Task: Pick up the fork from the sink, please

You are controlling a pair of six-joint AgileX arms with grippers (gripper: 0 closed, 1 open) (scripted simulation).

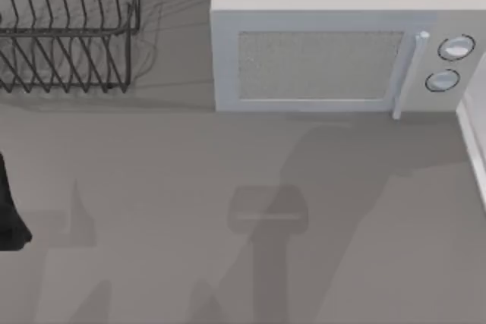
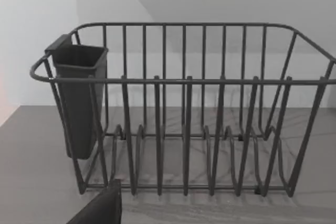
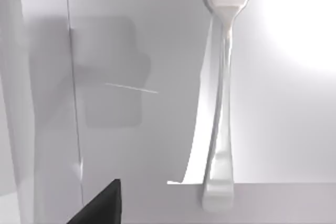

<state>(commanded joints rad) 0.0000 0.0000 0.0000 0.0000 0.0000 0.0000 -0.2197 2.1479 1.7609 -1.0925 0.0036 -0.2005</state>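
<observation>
Microwave [image 1: 334,43] is your landmark from above: one white oven at the back of the grey counter [image 1: 152,187], with one door handle [image 1: 406,73] and two round knobs [image 1: 454,47], one above the other. Left of the microwave you have one dark wire dish rack [image 1: 68,28]. Far to the microwave's left, at the picture's edge, a dark piece of your left arm [image 1: 9,210] sits low over the counter.

Over to the left wrist view: the same single rack [image 2: 184,108], upright on the counter, with one dark cutlery cup [image 2: 79,98] hooked on one end wall. A black corner of the left gripper [image 2: 100,208] pokes in; you cannot tell whether its fingers are released or clenched.

Right wrist view now: one fork [image 3: 223,93], shiny silver, lying on a pale surface [image 3: 294,129], tines at one end, rounded handle end crossing a ledge [image 3: 283,203]. A black corner of the right gripper [image 3: 102,205] shows, apart from the fork, and its state cannot be told either.
</observation>
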